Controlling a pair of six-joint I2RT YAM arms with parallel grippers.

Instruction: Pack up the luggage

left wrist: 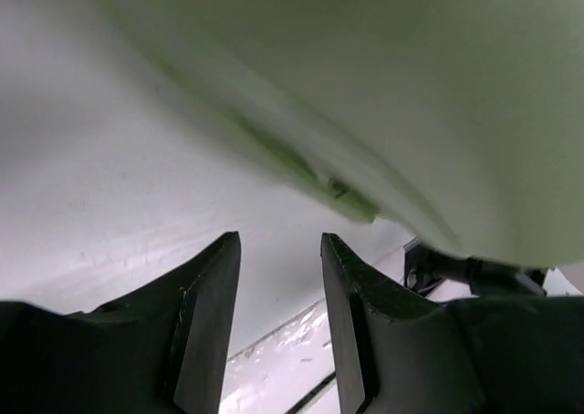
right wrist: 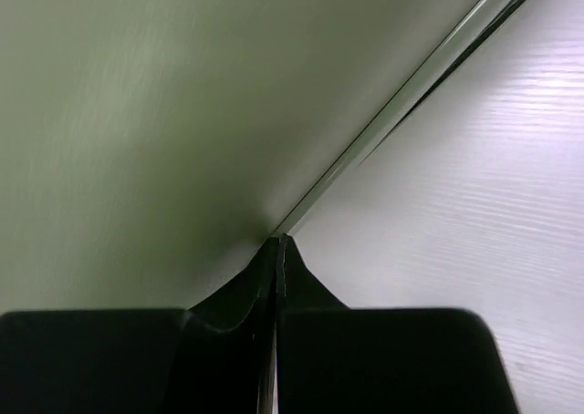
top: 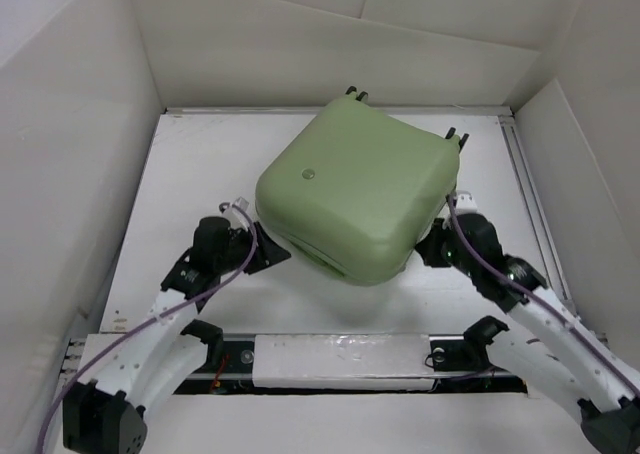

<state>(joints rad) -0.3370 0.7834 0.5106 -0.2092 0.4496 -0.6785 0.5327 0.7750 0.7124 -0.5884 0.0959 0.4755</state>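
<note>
Luggage (top: 360,189) lid down | my left gripper (left wrist: 280,241) parted, empty | my right gripper (right wrist: 276,241) pinched together against its side | push evenly, 2 sides

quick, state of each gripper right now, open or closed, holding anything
left gripper: open, nothing between its fingers, next to the suitcase
right gripper: closed, holding nothing, tips at the suitcase's edge

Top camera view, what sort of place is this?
Probably a robot test cell: a white table boxed in by plain white panels, a left arm and right arm bolted at its near edge, one green suitcase.
</note>
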